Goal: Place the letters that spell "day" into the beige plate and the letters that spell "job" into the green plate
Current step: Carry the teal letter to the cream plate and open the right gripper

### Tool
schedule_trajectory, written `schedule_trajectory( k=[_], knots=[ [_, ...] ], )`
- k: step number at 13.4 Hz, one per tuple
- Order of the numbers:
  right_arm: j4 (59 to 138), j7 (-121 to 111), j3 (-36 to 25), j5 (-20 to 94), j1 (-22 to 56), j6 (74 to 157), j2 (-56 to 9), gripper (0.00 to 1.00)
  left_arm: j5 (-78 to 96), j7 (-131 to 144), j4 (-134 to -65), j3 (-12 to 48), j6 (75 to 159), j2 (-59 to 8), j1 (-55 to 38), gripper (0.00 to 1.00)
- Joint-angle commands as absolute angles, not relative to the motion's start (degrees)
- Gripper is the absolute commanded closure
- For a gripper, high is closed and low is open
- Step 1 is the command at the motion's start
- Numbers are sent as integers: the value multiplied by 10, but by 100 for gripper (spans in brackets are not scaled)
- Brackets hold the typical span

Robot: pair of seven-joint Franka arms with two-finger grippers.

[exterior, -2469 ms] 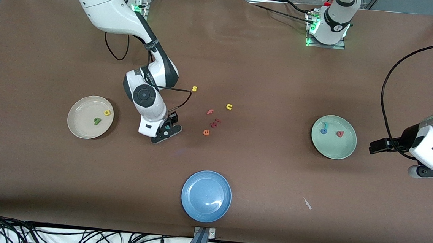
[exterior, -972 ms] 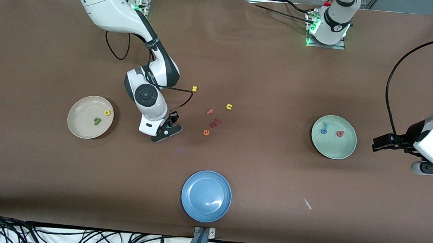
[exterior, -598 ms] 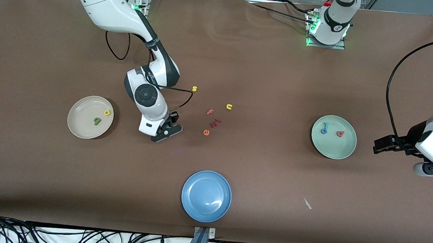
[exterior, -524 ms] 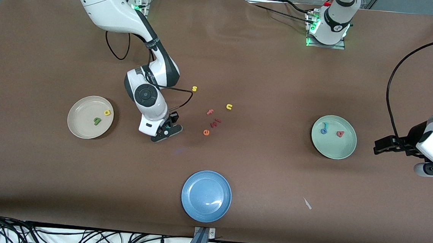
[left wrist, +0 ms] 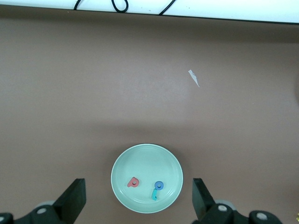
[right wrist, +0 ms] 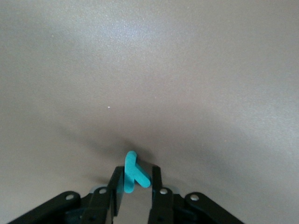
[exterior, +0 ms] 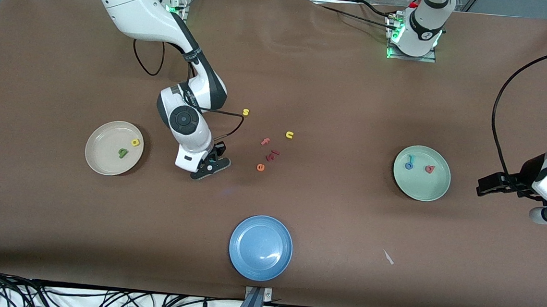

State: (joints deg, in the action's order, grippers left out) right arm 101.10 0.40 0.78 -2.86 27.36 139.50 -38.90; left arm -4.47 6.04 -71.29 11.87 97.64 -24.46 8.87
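Observation:
My right gripper (exterior: 211, 161) is down at the table between the beige plate (exterior: 104, 163) and the loose letters. It is closing on the teal y (right wrist: 133, 173), which stands on edge between its fingers. A yellow letter (exterior: 135, 142) and an olive-green letter (exterior: 122, 152) lie in the beige plate. The green plate (exterior: 420, 189) holds the teal j (exterior: 411, 159), the blue o (exterior: 409, 166) and the red-pink letter (exterior: 430, 169). My left gripper (exterior: 503, 190) hangs open and empty at the left arm's end of the table; the left wrist view looks past it at the green plate (left wrist: 147, 158).
Loose on the table's middle lie a yellow s (exterior: 245, 111), a yellow n (exterior: 289, 135), a pink f (exterior: 265, 141), an orange e (exterior: 260, 167) and small red pieces (exterior: 272, 154). A blue plate (exterior: 260, 247) sits near the front edge. A white scrap (exterior: 388, 257) lies nearby.
The right gripper's fingers are closing onto the teal y. The left arm has hardly moved.

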Motion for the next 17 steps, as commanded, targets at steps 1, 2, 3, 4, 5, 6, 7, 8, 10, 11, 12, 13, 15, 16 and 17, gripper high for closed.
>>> schedule_trajectory(
  k=[1,2,3,4,5,6,7,8,10,11,12,13,15,16,17],
  knots=[
    [1013,11,9,-22,275,1402,-390,73,-61,53,-709,120,974,-239,88,0],
    [1013,11,9,-22,275,1402,-390,74,-61,53,-709,117,974,-239,89,0],
    [1013,11,9,-22,275,1402,-390,76,-61,53,-708,116,974,-239,89,0],
    [1013,11,9,-22,275,1402,-390,76,-61,53,-709,118,973,-238,89,0],
    [1013,11,9,-22,275,1402,-390,78,-61,53,-709,121,973,-238,89,0],
    [1013,11,9,-22,274,1401,-390,80,-61,53,-709,123,973,-238,88,0],
    [1013,10,9,-21,273,1401,-389,83,-61,53,-709,122,973,-235,87,0],
    [1012,10,9,-20,273,1399,-389,84,-61,53,-709,122,973,-235,87,0],
    [1004,11,9,-18,272,1396,-388,84,-61,53,-709,121,973,-234,87,0],
    [1002,11,8,-18,272,1392,-388,84,-61,53,-709,122,973,-234,86,0],
    [998,10,7,-18,270,1378,-385,84,-61,53,-709,122,973,-234,84,0],
    [989,9,7,-18,267,1361,-384,84,-61,53,-709,122,972,-234,84,0],
    [982,4,0,-18,260,1326,-368,84,-61,53,-710,122,972,-232,83,0],
    [987,-2,-10,-18,260,1319,-356,84,-61,53,-709,121,972,-232,83,0],
    [992,-15,-24,-18,259,1303,-344,84,-62,53,-710,121,972,-232,83,0]
  ],
)
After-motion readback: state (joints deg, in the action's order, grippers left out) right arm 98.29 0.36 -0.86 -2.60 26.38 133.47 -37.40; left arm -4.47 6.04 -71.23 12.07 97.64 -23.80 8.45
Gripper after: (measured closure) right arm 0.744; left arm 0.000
